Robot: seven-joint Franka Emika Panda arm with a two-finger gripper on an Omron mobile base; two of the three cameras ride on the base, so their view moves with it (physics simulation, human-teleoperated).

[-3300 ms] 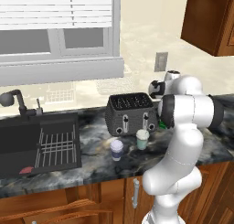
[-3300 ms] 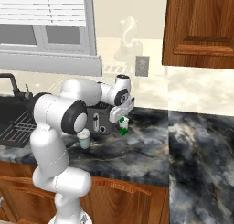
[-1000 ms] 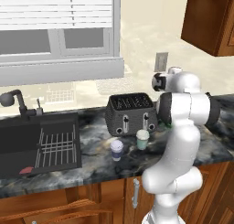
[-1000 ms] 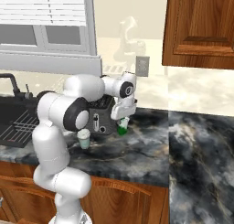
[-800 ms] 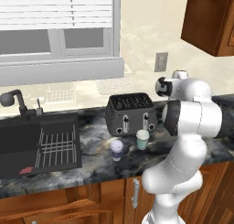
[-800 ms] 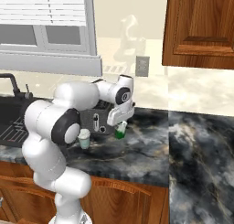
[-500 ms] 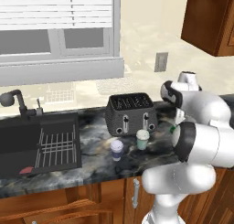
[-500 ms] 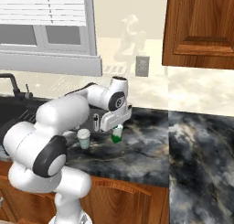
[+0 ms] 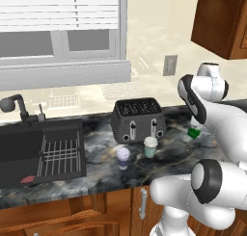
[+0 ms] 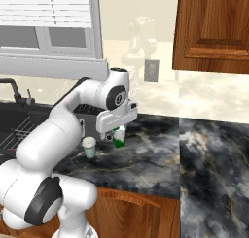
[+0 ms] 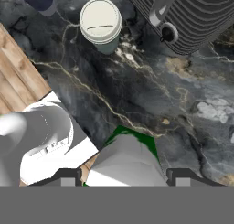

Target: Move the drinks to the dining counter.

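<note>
Gripper (image 10: 117, 133) pinching green bottle (image 10: 119, 137) above the counter (image 10: 160, 159); cups beside toaster (image 9: 138, 119)

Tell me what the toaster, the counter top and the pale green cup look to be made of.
Toaster: seemingly dark grey metal or plastic with a matte finish, going by its ribbed top and small knobs. Counter top: polished black marble, judging from the grey-white veins and soft sheen. Pale green cup: probably paper, with a white lid, likely plastic; flat colour, no gloss.

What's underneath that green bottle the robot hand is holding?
Black marble counter lies below the green bottle, gripped between the gripper fingers. The patch right under it is hidden.
</note>
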